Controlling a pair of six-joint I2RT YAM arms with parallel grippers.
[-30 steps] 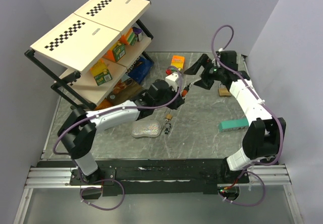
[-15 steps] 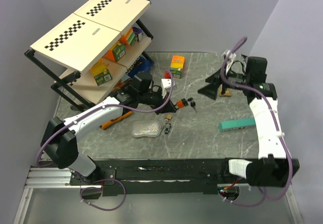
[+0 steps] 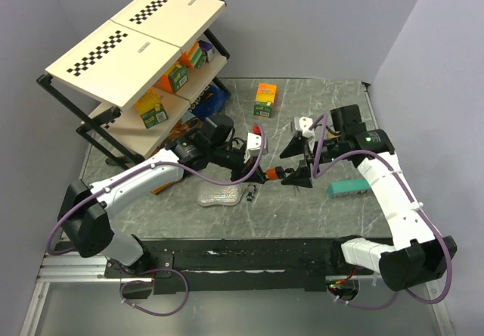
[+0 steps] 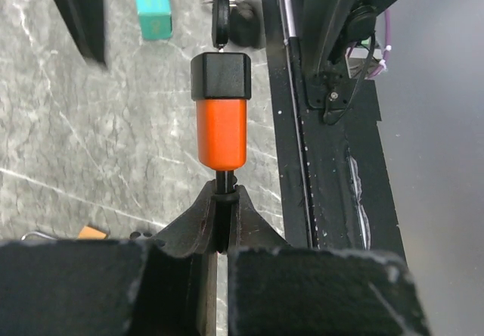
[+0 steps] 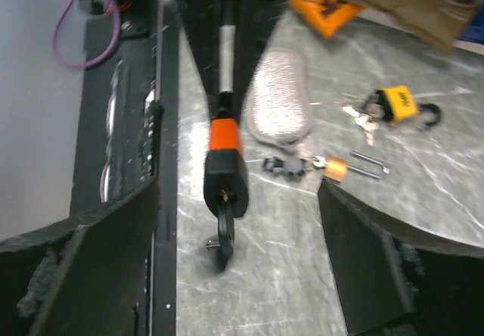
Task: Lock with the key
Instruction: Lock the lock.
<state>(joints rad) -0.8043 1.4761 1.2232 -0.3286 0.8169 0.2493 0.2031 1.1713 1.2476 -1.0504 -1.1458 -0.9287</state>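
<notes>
An orange padlock with a black end (image 4: 221, 128) hangs from my left gripper (image 4: 221, 196), which is shut on its thin shackle. A black-headed key (image 4: 221, 20) sticks out of the lock's far end. In the top view the left gripper (image 3: 262, 172) holds the padlock (image 3: 273, 173) above the table's middle. My right gripper (image 3: 296, 162) is wide open, one finger on each side of the key (image 3: 286, 172). In the right wrist view the padlock (image 5: 224, 162) and key (image 5: 224, 234) point at the open gripper (image 5: 238, 268), not touching it.
A teal box (image 3: 349, 188) lies to the right. A silver pouch (image 3: 221, 194) and a small brass padlock with keys (image 5: 336, 168) lie under the left arm, and a yellow padlock (image 5: 399, 105) lies behind it. An orange box (image 3: 265, 94) stands at the back. A tilted shelf rack (image 3: 136, 86) fills the left.
The right arm has swung from the back right to the table's middle, its open gripper now straddling the key. The left gripper has shifted the padlock slightly toward the front.
</notes>
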